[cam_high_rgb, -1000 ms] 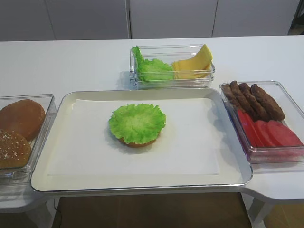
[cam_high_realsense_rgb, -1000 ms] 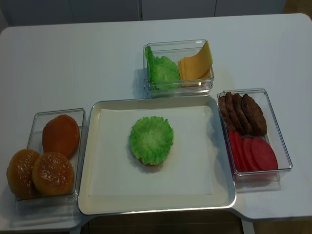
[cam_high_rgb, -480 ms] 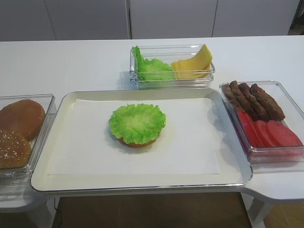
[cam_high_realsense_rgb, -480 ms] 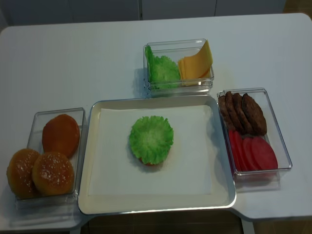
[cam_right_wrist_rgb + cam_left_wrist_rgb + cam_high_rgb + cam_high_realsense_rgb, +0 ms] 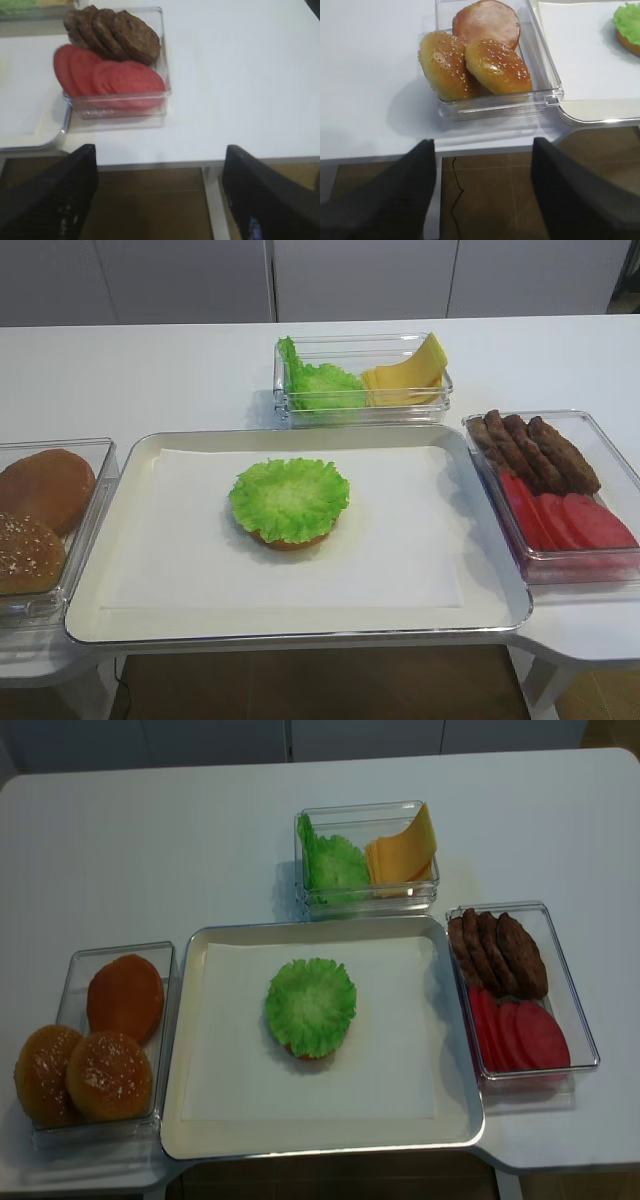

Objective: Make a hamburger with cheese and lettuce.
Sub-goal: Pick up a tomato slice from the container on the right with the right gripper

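Right gripper (image 5: 159,200): seen only in its own wrist view, two dark fingers (image 5: 50,200) spread wide apart with nothing between them, poised past the table's near edge, below the clear box of patties and tomato. Left gripper (image 5: 482,195): likewise seen only from its wrist camera, dark fingers (image 5: 385,200) parted and empty, off the table edge in front of the bun box. Hamburger (image 5: 289,502): a tan bun base topped by the frilly green lettuce (image 5: 310,1005), resting near the middle of the white paper liner (image 5: 400,540) in the metal tray (image 5: 300,625); the leaf overhangs the bun all round, so only a sliver of bun shows at the front. Cheese (image 5: 405,378): pale yellow slices stacked and leaning in the right half of the clear box (image 5: 360,418) behind the tray; spare green leaves (image 5: 335,865) fill that box's left half. Right-hand clear box (image 5: 590,1050), just beside the tray: brown patties (image 5: 112,32) overlapped at the far end, red tomato slices (image 5: 105,77) overlapped at the near end. Left-hand clear box (image 5: 500,107), just beside the tray: two seeded bun tops (image 5: 470,62) at the near end, one plain bun half (image 5: 487,22) behind them. White table (image 5: 150,840) carries all items.
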Controlling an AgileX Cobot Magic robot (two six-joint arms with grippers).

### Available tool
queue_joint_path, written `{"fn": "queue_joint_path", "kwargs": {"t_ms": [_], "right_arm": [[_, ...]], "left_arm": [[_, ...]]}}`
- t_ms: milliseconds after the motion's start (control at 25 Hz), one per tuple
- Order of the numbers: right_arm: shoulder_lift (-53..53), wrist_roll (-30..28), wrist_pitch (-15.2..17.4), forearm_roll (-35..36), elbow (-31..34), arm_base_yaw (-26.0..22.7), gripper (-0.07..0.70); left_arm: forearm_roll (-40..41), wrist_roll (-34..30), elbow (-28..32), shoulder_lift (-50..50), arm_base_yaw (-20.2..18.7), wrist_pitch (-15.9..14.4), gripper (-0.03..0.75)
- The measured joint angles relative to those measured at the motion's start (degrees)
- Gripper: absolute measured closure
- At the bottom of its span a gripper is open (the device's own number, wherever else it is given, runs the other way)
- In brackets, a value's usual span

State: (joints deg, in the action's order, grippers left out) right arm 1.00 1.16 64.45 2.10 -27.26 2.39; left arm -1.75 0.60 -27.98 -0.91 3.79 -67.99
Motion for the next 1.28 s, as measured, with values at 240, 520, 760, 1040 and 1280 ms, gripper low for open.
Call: {"fn": "queue_joint_path", "kwargs": {"t_ms": [240, 520, 760, 1040, 1280], "right_arm": [[-2.17, 4.51, -1.77, 5.95, -3.79, 0.00, 0.026], [-18.35, 3.93, -3.15, 9.59, -10.72, 0.00, 0.028], [-33.01, -0.30, -7.39, 15.45, -17.16, 0.00, 0.072], [-49.02, -0.48, -8.33, 17.56, -25.06, 0.00, 0.078], [-59.90, 0.88, -8.69, 15.89, -30.43, 4.46, 0.078]], "left_arm": [[0.00, 0.00, 0.00, 0.00, 0.00, 0.08, 0.270], [0.00, 0.00, 0.00, 0.00, 0.00, 0.08, 0.270], [0.00, 0.00, 0.00, 0.00, 0.00, 0.08, 0.270], [0.00, 0.00, 0.00, 0.00, 0.00, 0.08, 0.270], [0.00, 0.00, 0.00, 0.00, 0.00, 0.08, 0.270]]}}
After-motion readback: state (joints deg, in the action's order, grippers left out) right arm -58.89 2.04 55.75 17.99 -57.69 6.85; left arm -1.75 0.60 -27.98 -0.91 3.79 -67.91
